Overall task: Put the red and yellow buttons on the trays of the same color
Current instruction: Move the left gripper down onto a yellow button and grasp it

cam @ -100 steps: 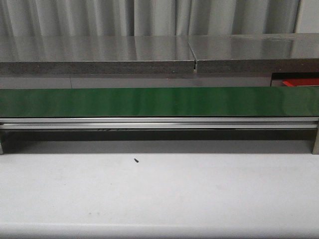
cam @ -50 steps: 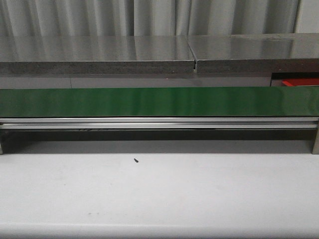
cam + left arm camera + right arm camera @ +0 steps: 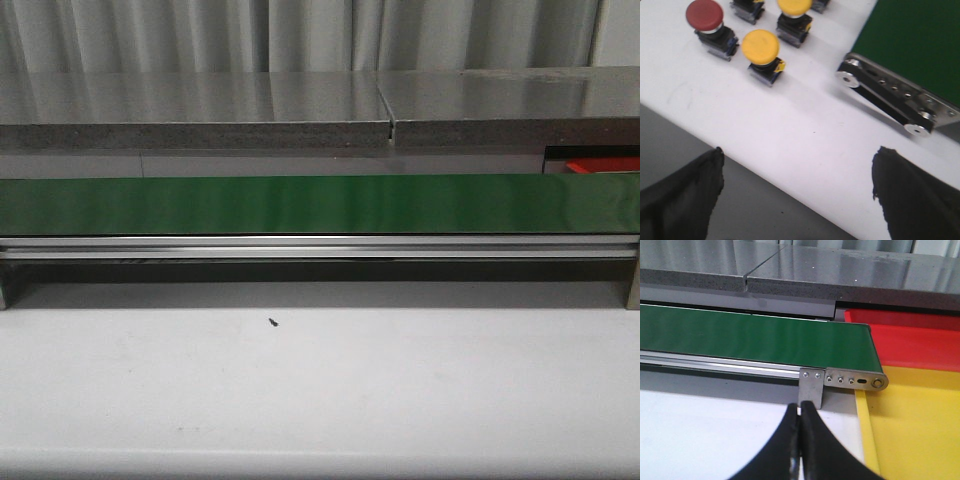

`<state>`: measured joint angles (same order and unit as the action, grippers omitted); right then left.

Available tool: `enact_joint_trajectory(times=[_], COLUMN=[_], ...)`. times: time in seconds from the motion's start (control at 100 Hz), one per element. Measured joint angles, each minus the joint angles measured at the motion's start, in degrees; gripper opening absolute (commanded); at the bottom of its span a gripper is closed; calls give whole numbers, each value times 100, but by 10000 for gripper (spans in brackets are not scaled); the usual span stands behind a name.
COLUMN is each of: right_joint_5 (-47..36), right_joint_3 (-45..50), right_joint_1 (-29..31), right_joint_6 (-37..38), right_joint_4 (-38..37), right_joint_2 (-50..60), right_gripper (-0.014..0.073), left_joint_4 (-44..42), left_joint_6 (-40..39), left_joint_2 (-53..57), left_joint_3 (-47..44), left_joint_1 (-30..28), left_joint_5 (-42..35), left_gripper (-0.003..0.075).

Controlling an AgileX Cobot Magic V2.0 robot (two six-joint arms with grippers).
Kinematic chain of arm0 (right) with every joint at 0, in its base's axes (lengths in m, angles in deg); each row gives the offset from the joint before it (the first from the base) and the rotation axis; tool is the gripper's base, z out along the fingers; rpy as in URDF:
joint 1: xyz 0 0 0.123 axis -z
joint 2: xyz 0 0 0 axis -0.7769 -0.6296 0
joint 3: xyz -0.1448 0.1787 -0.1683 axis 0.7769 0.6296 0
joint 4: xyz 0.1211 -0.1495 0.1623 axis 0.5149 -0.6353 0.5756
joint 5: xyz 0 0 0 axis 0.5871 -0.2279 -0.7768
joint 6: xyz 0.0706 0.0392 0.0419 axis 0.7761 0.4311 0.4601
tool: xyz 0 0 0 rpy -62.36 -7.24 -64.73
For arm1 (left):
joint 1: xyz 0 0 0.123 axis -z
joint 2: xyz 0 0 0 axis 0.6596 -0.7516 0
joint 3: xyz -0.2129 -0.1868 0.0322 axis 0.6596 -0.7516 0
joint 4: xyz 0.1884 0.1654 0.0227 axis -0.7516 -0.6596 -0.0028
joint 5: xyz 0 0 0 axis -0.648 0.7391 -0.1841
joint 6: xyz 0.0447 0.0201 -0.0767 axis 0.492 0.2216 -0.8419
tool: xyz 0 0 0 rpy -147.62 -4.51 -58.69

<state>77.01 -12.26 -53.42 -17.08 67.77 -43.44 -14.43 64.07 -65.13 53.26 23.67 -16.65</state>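
Buttons, a red one (image 3: 704,14) and yellow ones (image 3: 760,47), wait near the table edge beneath the wide-open left gripper (image 3: 797,192), ready for picking; the right gripper (image 3: 801,440), jaws closed and empty, idles beside the yellow tray (image 3: 910,425).

A green belt (image 3: 320,204) runs across the white table (image 3: 320,390) on a metal rail (image 3: 320,248). Behind it sits a grey shelf (image 3: 190,110) before pale curtains (image 3: 300,35). A dark speck (image 3: 272,322) marks the table.

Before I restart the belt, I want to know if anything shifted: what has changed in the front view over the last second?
Nothing visibly changed. The green belt is bare, the red tray sits at its right end, and the small dark speck lies in the same spot on the white table.
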Motion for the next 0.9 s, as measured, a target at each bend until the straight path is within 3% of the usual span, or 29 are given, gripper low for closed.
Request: enact_joint_trajectory(times=[0.37, 0.9], right_joint_5=[0, 0], right_joint_3=[0, 0], right_joint_1=[0, 0], right_joint_6=[0, 0], right_joint_4=[0, 0], right_joint_2=[0, 0], right_gripper=[-67, -67], left_joint_4=[169, 258], left_joint_6=[0, 0], left_joint_2=[-1537, -3153], left_joint_3=[415, 1630], left_joint_1=[-565, -598], left_joint_5=[-538, -580], left_gripper=[589, 589])
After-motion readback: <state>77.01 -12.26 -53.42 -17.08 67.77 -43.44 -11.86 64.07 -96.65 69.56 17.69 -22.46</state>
